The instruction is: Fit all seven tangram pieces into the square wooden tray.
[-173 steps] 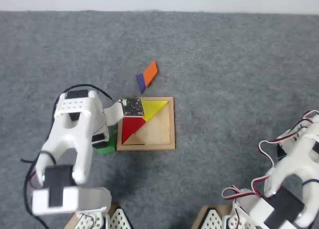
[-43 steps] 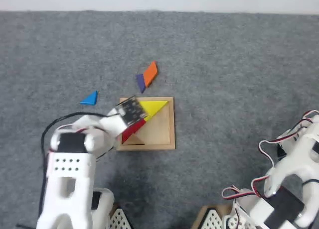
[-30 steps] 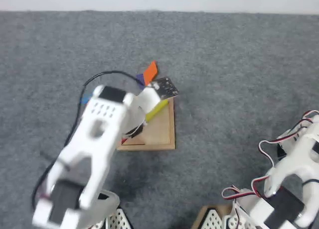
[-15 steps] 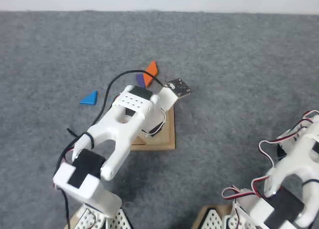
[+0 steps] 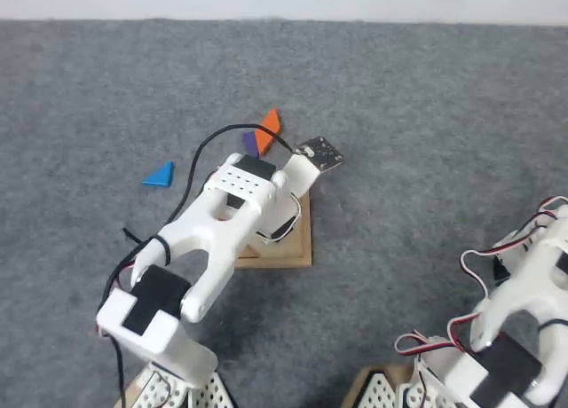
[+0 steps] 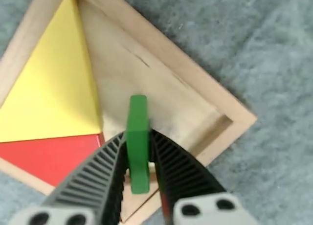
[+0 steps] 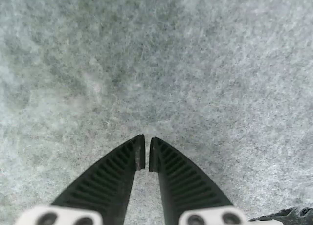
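My left gripper [image 6: 137, 143] is shut on a green piece [image 6: 137, 120], held on edge just above the bare floor of the square wooden tray [image 6: 186, 71]. A yellow triangle [image 6: 54, 83] and a red triangle [image 6: 49, 154] lie flat in the tray beside it. In the high view the left arm [image 5: 235, 204] covers most of the tray [image 5: 303, 241]. An orange piece [image 5: 269, 124] and a purple piece [image 5: 249, 143] lie touching just beyond the tray. A blue triangle [image 5: 159, 175] lies to its left. My right gripper [image 7: 146, 159] is shut over bare carpet.
The right arm [image 5: 524, 310] is folded at the front right corner, far from the tray. Grey carpet [image 5: 426, 124] stretches open to the right of the tray and behind it. A black cable [image 5: 200, 151] loops off the left arm.
The left arm swung from the tray's left side over the tray, carrying the green piece. In the last half second it barely shifted. The right arm stayed still.
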Motion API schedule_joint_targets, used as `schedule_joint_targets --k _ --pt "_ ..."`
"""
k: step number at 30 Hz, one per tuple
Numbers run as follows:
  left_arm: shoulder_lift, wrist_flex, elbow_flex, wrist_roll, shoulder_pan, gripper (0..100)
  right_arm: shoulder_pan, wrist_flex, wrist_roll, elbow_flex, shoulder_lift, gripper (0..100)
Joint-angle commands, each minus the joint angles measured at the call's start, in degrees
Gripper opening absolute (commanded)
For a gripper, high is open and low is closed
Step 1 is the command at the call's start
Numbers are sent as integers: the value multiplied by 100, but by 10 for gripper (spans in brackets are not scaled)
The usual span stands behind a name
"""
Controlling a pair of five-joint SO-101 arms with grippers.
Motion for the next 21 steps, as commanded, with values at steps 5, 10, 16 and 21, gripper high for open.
schedule_joint_targets --k 5,10,16,21 --pt "-35 -18 -66 62 -158 200 -101 -75 79 -255 -277 32" --pt "-79 -35 -295 35 -396 200 -101 -75 79 -246 -277 32" --pt "-79 -70 -479 26 -519 200 -101 -75 79 -246 -277 32" --pt "-79 -53 -699 44 -686 199 -101 -75 79 -246 -277 32"
